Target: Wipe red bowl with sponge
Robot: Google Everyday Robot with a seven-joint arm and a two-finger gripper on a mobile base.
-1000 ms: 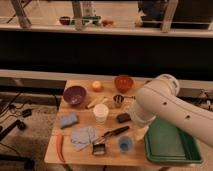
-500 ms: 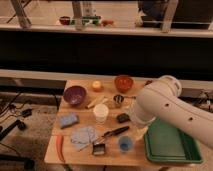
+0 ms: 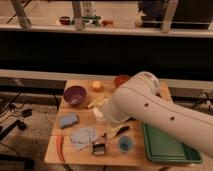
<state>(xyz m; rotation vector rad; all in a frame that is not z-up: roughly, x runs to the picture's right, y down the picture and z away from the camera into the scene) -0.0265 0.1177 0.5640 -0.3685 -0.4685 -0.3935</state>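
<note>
The red bowl (image 3: 121, 79) stands at the back of the wooden table (image 3: 72, 156), its right side cut off by my arm. Near the left edge lies the light-blue sponge (image 3: 68, 120), with nothing touching it. My white arm (image 3: 150, 112) reaches in from the lower right across the middle of the table. The gripper is hidden behind the arm's casing, somewhere over the table's middle, in front of the red bowl and to the right of the sponge. I see nothing held.
A purple bowl (image 3: 74, 94) and an orange ball (image 3: 96, 85) sit at the back left. A white cup (image 3: 99, 115), a grey-blue cloth (image 3: 83, 136), a brush (image 3: 118, 132), a dark block (image 3: 99, 149) and a blue cup (image 3: 125, 144) crowd the front. A green tray (image 3: 167, 148) lies at the right.
My arm has swung left and forward, now covering more of the table's middle and the small dark things beside the red bowl. The sponge and bowls have not moved.
</note>
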